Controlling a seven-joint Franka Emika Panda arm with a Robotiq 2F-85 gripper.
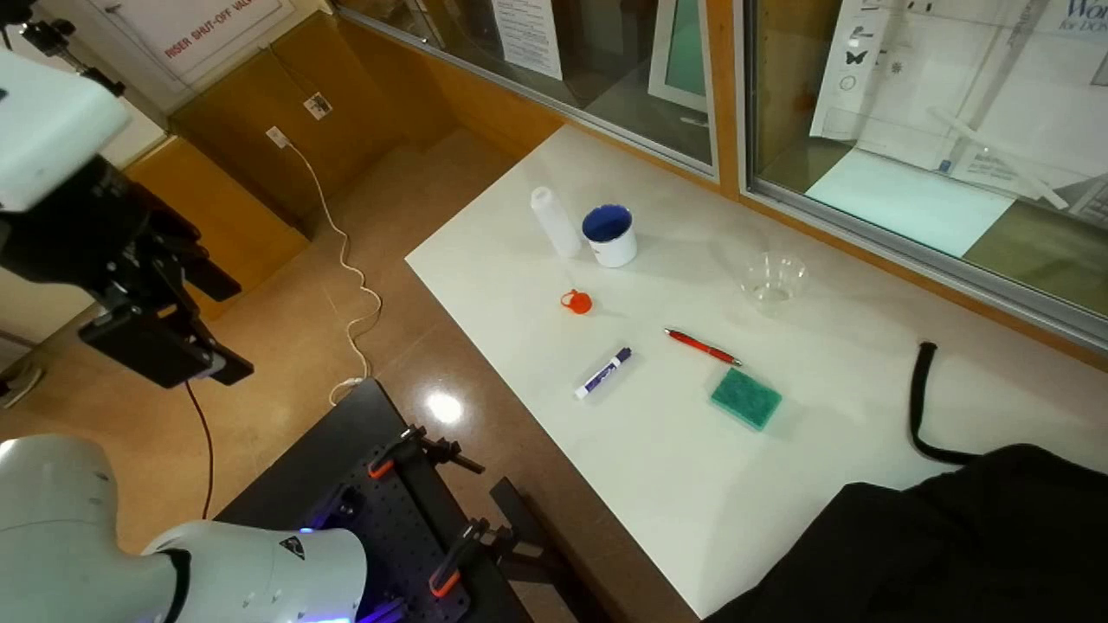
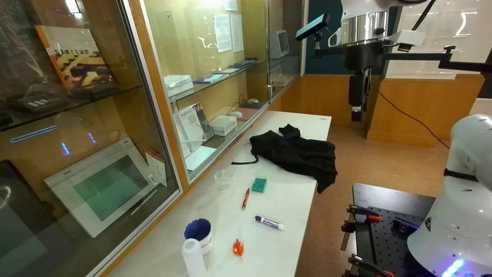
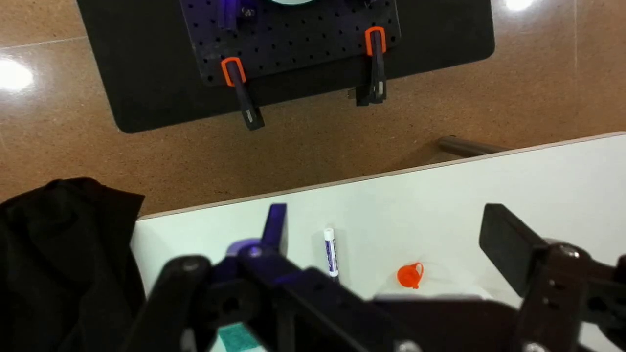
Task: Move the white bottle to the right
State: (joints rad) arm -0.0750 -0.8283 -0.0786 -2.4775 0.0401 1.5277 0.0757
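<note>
The white bottle (image 1: pixel 557 227) stands upright on the white table (image 1: pixel 519 329), near its far corner in an exterior view. It is whitish, slightly translucent and narrow. It also shows in an exterior view (image 2: pixel 194 258), partly in front of a cup. In the wrist view I cannot make it out; the gripper's body covers that part of the table. My gripper (image 1: pixel 232 329) is open and empty, high up and well away from the bottle. It hangs in the air off the table in an exterior view (image 2: pixel 356 114). In the wrist view its fingers (image 3: pixel 386 215) are wide apart.
A white cup with blue inside (image 1: pixel 615 251) stands close beside the bottle. An orange cap (image 1: pixel 576 302), a marker (image 1: pixel 603 373), a red pen (image 1: pixel 703 346), a green sponge (image 1: pixel 746 399), a transparent bowl (image 1: pixel 773 281) and black cloth (image 1: pixel 961 545) lie along the table. A glass cabinet (image 1: pixel 727 112) borders it.
</note>
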